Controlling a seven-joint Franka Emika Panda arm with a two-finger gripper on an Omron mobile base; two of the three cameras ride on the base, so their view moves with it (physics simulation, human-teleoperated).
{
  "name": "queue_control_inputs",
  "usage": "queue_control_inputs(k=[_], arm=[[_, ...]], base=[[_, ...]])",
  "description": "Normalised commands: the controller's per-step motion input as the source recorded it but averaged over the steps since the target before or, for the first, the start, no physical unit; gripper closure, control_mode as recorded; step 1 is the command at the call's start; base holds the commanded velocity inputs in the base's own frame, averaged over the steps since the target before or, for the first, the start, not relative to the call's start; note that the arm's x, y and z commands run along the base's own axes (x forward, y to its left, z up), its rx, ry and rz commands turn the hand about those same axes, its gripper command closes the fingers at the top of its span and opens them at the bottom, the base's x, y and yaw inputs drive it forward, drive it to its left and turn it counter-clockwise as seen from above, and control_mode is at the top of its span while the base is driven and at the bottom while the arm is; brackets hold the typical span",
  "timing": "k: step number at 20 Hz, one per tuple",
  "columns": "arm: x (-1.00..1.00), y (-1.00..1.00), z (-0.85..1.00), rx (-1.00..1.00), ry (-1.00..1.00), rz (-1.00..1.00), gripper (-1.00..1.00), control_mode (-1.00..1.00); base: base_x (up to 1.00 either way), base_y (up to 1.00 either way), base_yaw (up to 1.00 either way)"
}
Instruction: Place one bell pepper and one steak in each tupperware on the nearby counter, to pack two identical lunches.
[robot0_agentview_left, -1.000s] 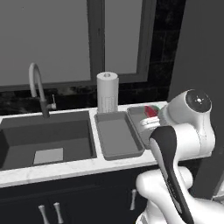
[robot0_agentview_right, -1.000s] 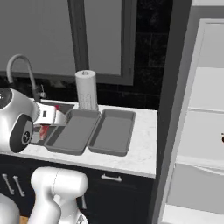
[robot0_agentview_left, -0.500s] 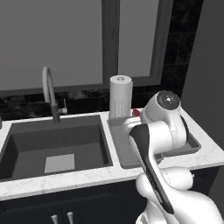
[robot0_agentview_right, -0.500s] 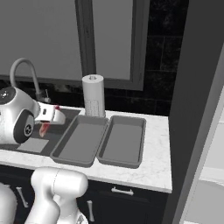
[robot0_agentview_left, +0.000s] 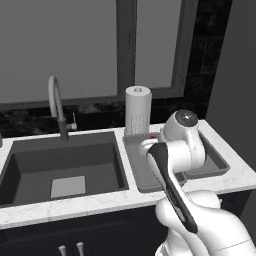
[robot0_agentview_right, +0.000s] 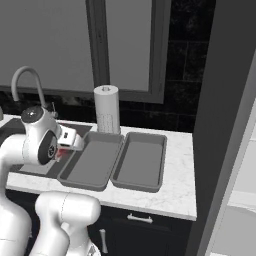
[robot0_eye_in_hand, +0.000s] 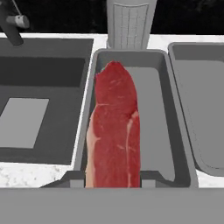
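The surface (robot0_agentview_right: 172, 187), white marbled stone, runs across the lower half of both base views. The sink (robot0_agentview_left: 65, 165) occupies the left of the left base view. Two grey tupperware containers sit side by side right of the sink: the left tupperware (robot0_agentview_right: 92, 162) and the right tupperware (robot0_agentview_right: 140, 160). A paper towel roll (robot0_agentview_right: 107, 109) stands just behind them.

The steak (robot0_eye_in_hand: 114, 131) fills the centre of the hand view, hanging over the left tupperware. The hand (robot0_eye_in_hand: 113, 180) is narrowed onto the steak's near end, at the bottom of that frame.

Step in hand, as judged: delivering the first steak to the left tupperware. Both containers appear empty. The next move calls for lowering the steak inside the container walls, then releasing.

The hand view shows the steak's full length and its alignment with the container. The right base view shows both containers whole, with the steak showing as no more than a red patch beside the wrist. In the left base view the arm covers part of both containers.
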Motion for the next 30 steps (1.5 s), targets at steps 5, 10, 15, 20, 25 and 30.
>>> queue_control_inputs(k=[5, 10, 15, 20, 25, 30], arm=[[0.34, -0.08, -0.56, 0.00, 0.09, 0.00, 1.00, -1.00], [0.40, 0.00, -0.50, 0.00, 0.08, 0.00, 1.00, -1.00], [0.38, 0.00, -0.43, 0.00, 0.05, 0.00, 1.00, -1.00], [0.34, -0.10, -0.34, 0.00, 0.07, 0.00, 1.00, -1.00], [0.49, -0.02, -0.27, 0.00, 0.02, 0.00, 1.00, -1.00], [0.55, 0.00, -0.36, 0.00, 0.00, 0.00, 1.00, -1.00]], base=[[0.00, 0.00, 0.00], [0.00, 0.00, 0.00], [0.00, 0.00, 0.00], [0.00, 0.00, 0.00], [0.00, 0.00, 0.00], [0.00, 0.00, 0.00]])
